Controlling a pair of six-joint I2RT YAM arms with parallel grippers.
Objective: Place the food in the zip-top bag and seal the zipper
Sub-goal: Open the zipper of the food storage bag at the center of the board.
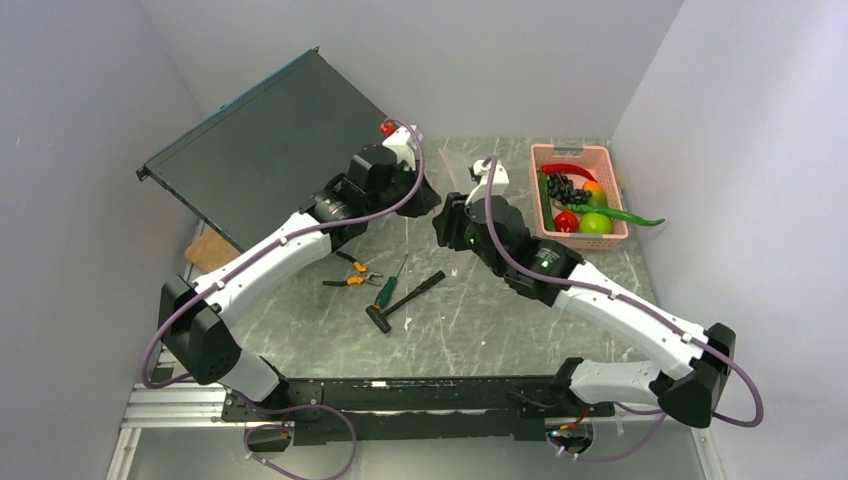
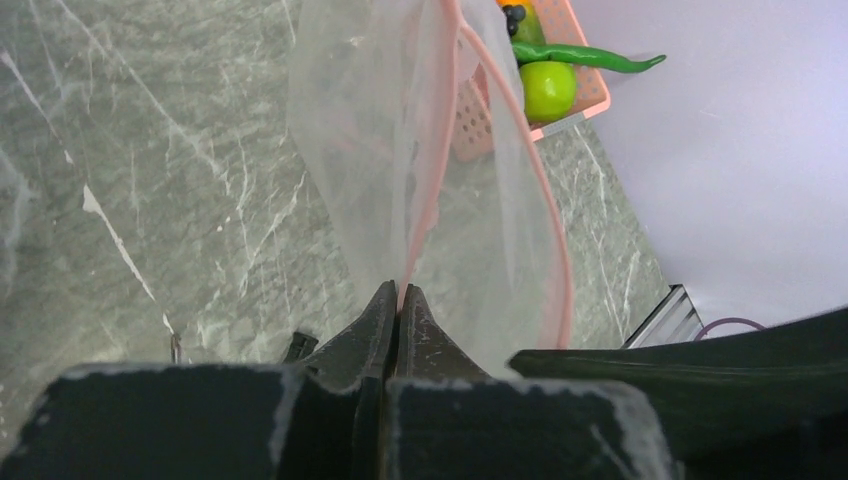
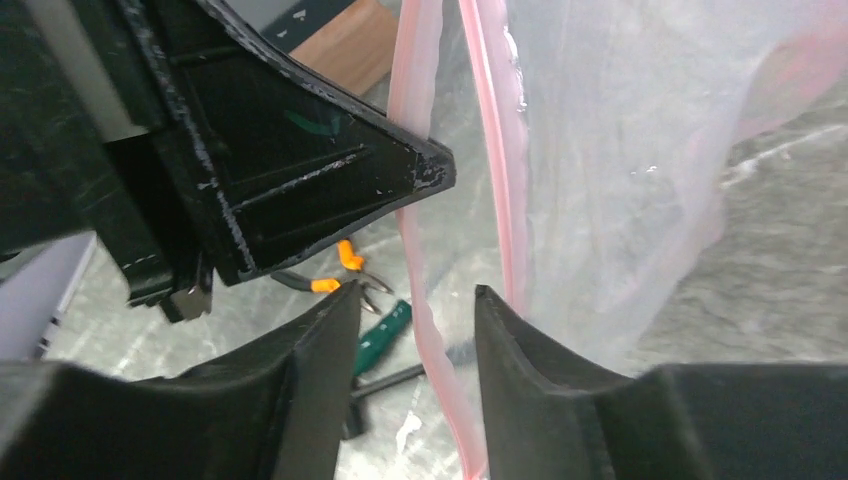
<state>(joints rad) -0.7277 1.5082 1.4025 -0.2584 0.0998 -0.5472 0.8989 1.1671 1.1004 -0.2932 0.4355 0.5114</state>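
Left gripper (image 2: 397, 300) is shut tight on the zipper (image 2: 432, 180), pinching one end of the pink strip. Right gripper (image 3: 415, 295) has its jaws apart, the strip running between them, unclamped. Zip-top bag (image 2: 365, 130) hangs mid-table between both grippers, mouth parted, looks empty. Food (image 1: 594, 222) all sits in the pink basket (image 1: 570, 150), far right. Loading and sealing not yet begun.

Pliers (image 1: 350, 277) and screwdriver (image 1: 386, 291) are cluttering the table's (image 1: 500, 330) centre, the zip-top bag (image 2: 380, 150) hanging beyond; a dark panel (image 1: 265, 145) is blocking far left; near right is lying open.
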